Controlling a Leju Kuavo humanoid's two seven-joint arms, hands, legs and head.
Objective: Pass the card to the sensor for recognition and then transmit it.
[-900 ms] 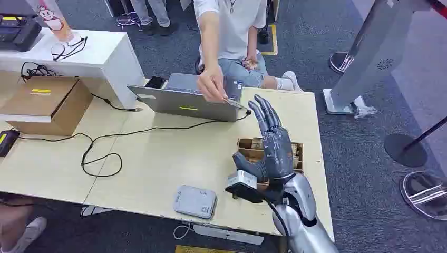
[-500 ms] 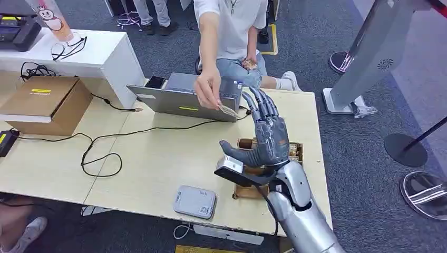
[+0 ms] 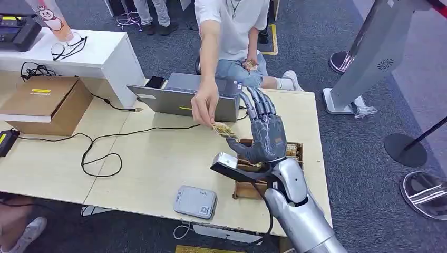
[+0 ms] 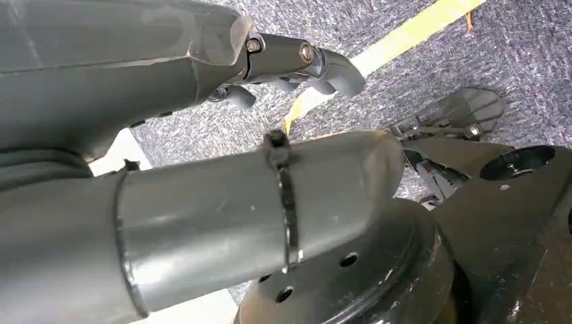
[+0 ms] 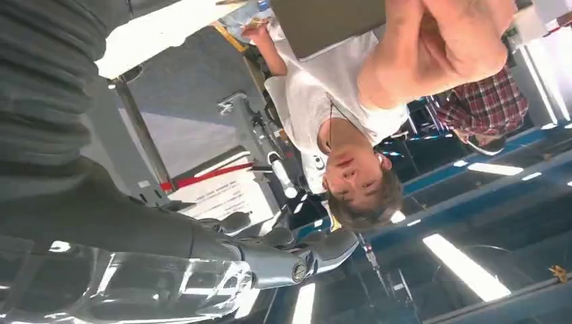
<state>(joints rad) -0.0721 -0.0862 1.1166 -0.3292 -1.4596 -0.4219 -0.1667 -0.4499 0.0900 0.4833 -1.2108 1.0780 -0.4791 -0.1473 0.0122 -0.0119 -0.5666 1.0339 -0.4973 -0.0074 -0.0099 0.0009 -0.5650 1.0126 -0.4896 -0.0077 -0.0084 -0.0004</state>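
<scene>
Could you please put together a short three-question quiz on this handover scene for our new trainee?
1. True or false: the right hand already grips the card.
2. Who holds the card? A) a person's hand B) the robot's left hand C) nobody, it lies on the table
3. Fill in: the grey sensor lies near the table's ____ edge, as the head view shows it.

Key
1. False: the card's end sits at the raised hand's thumb, with the fingers spread.
2. A
3. near (front): the robot's side
</scene>
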